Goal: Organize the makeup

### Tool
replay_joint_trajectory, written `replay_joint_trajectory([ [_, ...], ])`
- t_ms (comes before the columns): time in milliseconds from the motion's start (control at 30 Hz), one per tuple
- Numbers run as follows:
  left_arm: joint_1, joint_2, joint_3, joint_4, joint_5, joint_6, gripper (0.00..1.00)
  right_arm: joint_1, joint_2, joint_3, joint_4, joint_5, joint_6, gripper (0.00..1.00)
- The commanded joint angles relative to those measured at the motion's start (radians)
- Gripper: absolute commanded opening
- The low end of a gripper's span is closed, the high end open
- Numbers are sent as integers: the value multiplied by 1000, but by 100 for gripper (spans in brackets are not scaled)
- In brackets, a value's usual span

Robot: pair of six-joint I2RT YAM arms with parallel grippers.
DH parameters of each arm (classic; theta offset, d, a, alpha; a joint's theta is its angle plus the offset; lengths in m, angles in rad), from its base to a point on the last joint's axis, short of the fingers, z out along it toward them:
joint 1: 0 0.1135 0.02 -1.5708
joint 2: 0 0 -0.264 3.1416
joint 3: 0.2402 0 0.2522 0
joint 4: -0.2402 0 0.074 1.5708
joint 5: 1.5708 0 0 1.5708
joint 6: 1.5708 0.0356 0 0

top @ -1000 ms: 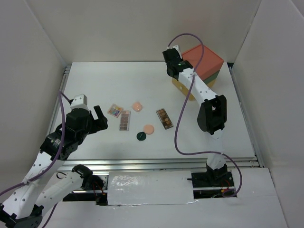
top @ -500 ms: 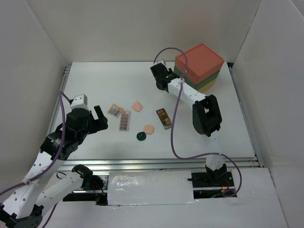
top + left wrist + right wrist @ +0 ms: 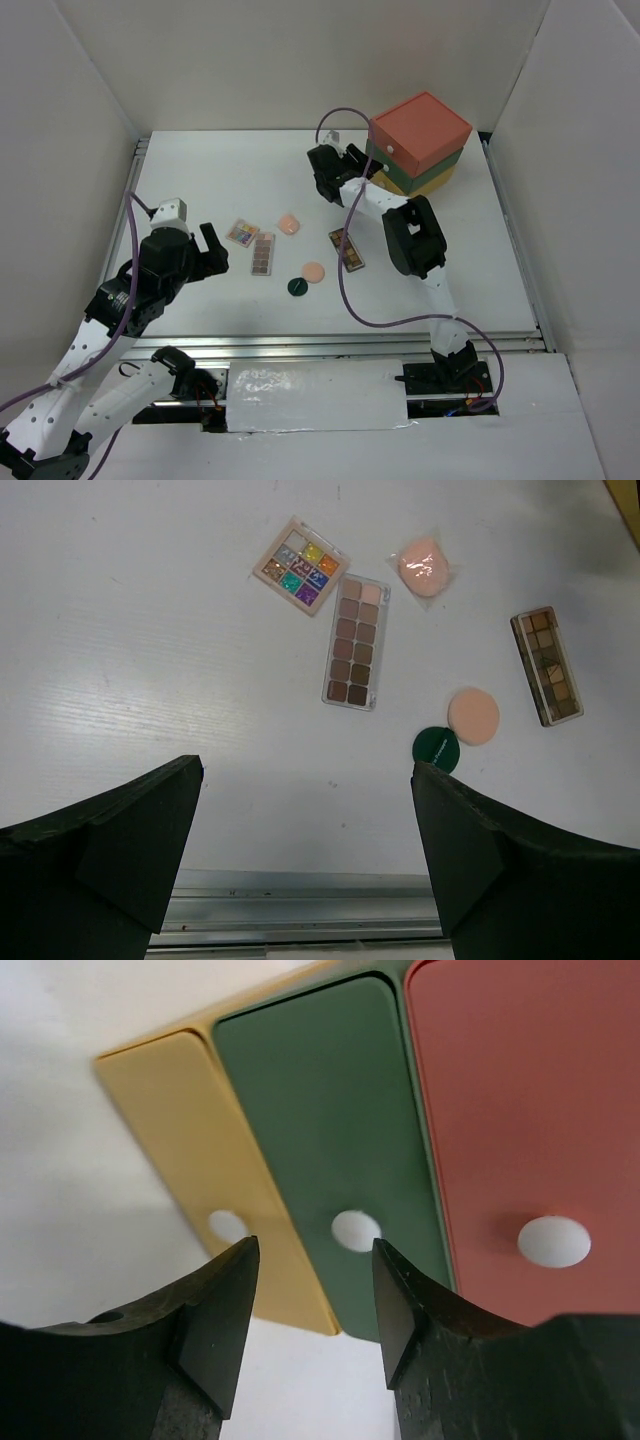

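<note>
Near the counter's (image 3: 200,165) front edge, my left end effector (image 3: 305,775) hangs wide open and empty. The makeup (image 3: 355,640) lies loose mid-counter. At the far right corner, my right end effector (image 3: 312,1260) has just opened, empty, before the drawer box (image 3: 420,135). Its yellow drawer (image 3: 200,1150) is now shut, so I judge the sorting barely started.

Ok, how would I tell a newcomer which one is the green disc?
From the drawer box at the back right, look left to the makeup scattered mid-table. The disc lies at that cluster's near edge, right beside a peach round. It is the only dark round piece; the other rounds are peach.
</note>
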Motion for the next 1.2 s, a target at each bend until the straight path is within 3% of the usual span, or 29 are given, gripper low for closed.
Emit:
replay_joint_trajectory([
  [0, 7, -6, -1, 47, 15, 23, 99, -12, 16, -20, 207, 101, -138, 57],
  [233, 7, -3, 1, 49, 24, 27, 99, -28, 33, -30, 250, 112, -189, 61],
  [667, 7, -20, -4, 52, 27, 29, 99, -48, 59, -57, 296, 120, -206, 59],
  [1067, 7, -25, -4, 53, 31, 32, 99, -58, 92, -40, 310, 126, -206, 46],
  [1167, 7, -25, -2, 55, 31, 32, 100, -61, 83, -48, 319, 126, -203, 34],
])
